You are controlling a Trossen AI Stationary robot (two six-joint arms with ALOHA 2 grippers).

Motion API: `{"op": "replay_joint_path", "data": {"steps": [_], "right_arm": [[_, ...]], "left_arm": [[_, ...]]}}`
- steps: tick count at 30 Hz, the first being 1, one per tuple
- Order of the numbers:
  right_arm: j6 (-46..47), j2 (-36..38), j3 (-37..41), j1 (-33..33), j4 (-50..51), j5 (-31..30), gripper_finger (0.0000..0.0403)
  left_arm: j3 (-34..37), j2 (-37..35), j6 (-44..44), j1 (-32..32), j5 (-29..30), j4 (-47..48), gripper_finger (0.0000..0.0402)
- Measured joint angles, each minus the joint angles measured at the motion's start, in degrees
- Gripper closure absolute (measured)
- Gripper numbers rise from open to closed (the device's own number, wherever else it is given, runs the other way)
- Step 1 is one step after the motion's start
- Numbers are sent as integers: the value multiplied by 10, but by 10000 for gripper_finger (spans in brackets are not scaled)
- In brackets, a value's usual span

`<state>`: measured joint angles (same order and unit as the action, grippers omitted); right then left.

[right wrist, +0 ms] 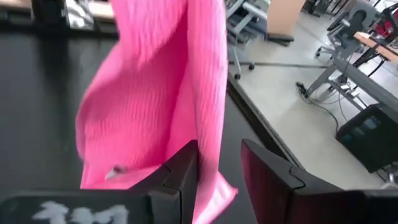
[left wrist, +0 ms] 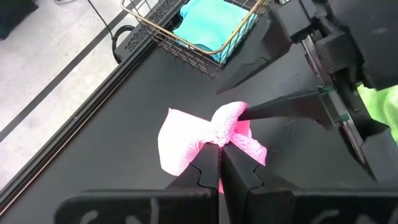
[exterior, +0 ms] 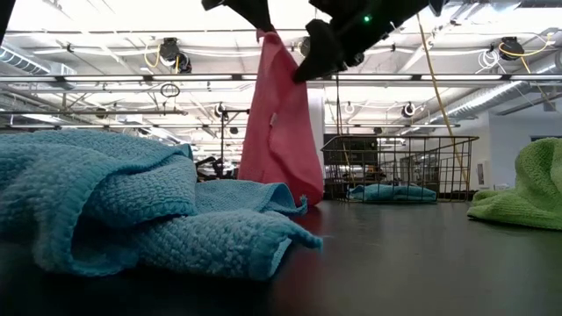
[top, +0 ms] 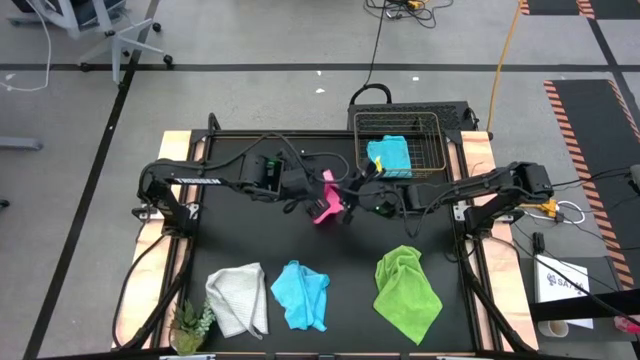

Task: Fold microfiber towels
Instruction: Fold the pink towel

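The pink towel hangs at mid-table between my two grippers; in the low view it hangs long and narrow. My left gripper is shut on it. My right gripper is open, its fingers either side of the towel's hanging side edge. A light blue towel lies in the wire basket. The white-grey towel, a second blue towel and the lime green towel lie crumpled along the near edge. My left gripper pinches a bunched top part of the pink towel between its two fingers, coming angled down from the table's left. The towel hangs below the fingers, slack. Whether its lower end rests on the table, I cannot tell. My right gripper has its fingers either side of the towel's side edge, coming from the table's right. Whether it touches, I cannot tell.
The wire basket stands at the far right of the black mat. A small green plant sits at the near left corner. Bare mat lies between the arms and the row of towels.
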<state>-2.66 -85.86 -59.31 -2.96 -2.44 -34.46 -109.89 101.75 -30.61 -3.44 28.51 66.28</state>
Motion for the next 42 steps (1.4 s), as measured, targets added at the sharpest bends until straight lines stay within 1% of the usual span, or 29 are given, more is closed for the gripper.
{"op": "replay_joint_path", "data": {"steps": [9, 14, 16, 20, 22, 28, 32, 39, 42], "right_arm": [[54, 0, 0, -1, 129, 0, 289], [61, 0, 0, 5, 132, 0, 289], [70, 0, 0, 5, 119, 6, 289], [94, 0, 0, -7, 65, 68, 289], [95, 0, 0, -17, 35, 88, 289], [63, 0, 0, -42, -51, 90, 289], [61, -14, -1, -42, -62, 73, 289], [63, -66, 0, -39, -102, 108, 289], [61, -73, 0, -39, -106, 108, 289]], "left_arm": [[0, 0, 0, 2, 0, 30, 399], [0, 0, -6, 2, 0, 30, 395], [0, 0, -6, 2, 0, 30, 395], [0, 0, 1, 5, 3, 27, 397], [0, 0, 1, 9, 3, 25, 394], [0, 0, 7, 9, 4, 25, 396], [0, 0, 5, 10, 5, 22, 398], [0, 0, 21, 17, 5, -21, 394], [0, 0, 29, 22, 4, -27, 398]]}}
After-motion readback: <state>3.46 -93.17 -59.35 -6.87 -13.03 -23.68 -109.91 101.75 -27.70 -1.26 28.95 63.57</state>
